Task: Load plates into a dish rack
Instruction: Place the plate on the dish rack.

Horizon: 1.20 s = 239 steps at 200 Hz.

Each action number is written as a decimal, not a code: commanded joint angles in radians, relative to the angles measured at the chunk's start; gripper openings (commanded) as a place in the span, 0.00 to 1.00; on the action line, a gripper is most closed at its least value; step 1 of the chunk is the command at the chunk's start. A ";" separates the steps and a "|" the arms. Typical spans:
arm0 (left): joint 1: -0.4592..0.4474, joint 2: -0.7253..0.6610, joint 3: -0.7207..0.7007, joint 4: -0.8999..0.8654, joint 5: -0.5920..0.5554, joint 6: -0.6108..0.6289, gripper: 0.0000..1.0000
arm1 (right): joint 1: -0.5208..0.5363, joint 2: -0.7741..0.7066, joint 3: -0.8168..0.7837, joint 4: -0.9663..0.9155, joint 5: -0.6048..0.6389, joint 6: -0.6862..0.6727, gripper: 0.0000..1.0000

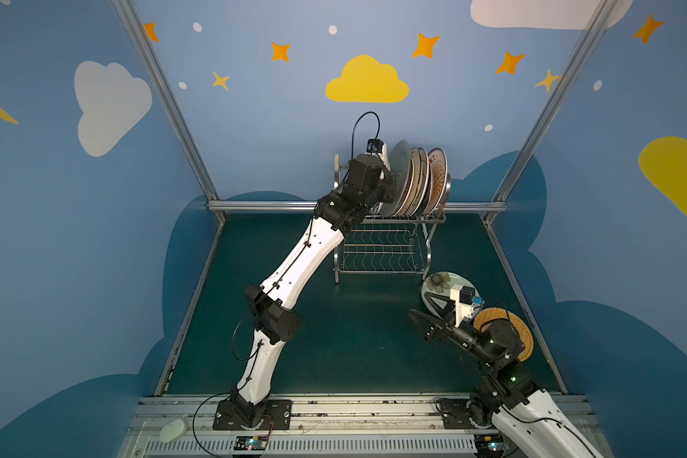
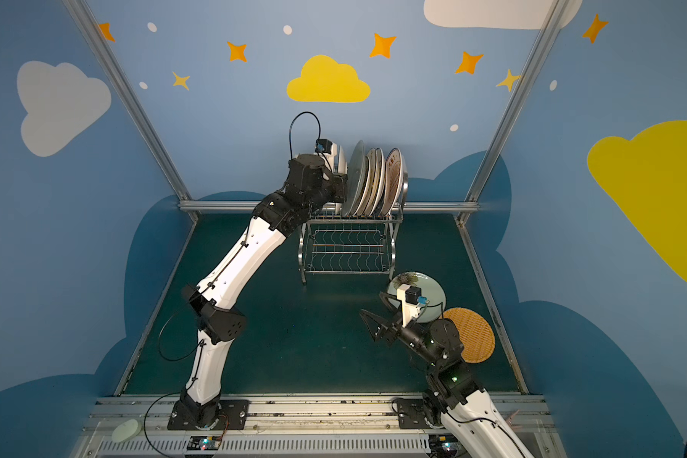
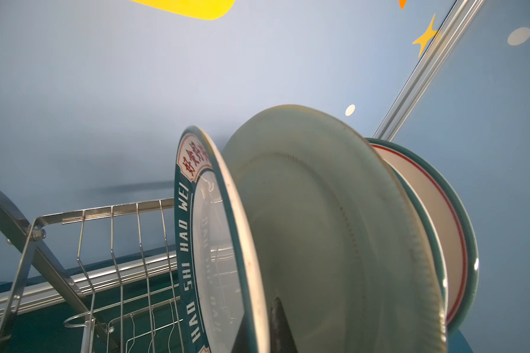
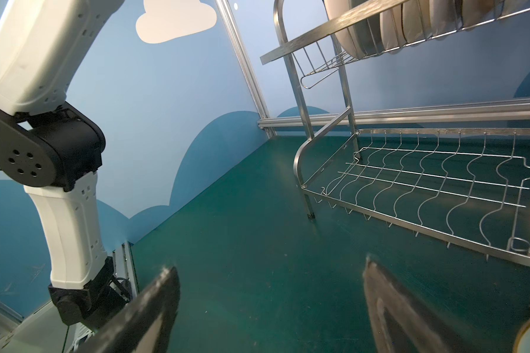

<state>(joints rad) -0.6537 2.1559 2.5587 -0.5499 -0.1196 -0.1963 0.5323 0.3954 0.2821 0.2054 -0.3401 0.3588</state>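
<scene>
Top views: dish rack (image 1: 378,272) upper shelf holds plates (image 1: 411,182) on edge.

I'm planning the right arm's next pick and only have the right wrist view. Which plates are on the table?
Observer: Two: a flowered pale green plate and an orange woven-look plate.
Operator: Where's the left arm?
Observer: At the dish rack's upper tier, jaws seemingly closed on a green-lettered plate.
Operator: What's next to that plate?
Observer: A plain pale green plate stands at its back side.
</scene>
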 commanded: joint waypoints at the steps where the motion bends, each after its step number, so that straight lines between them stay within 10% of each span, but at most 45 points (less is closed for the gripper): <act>1: 0.009 -0.010 -0.019 0.005 -0.015 -0.002 0.18 | 0.006 0.006 0.015 0.006 0.006 -0.009 0.92; 239: 0.008 -0.051 0.059 -0.002 0.062 -0.059 0.40 | 0.019 0.039 0.019 0.011 0.012 -0.011 0.92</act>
<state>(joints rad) -0.6502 2.1384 2.5809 -0.5522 -0.0837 -0.2337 0.5453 0.4343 0.2821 0.2054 -0.3359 0.3584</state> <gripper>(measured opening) 0.394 0.916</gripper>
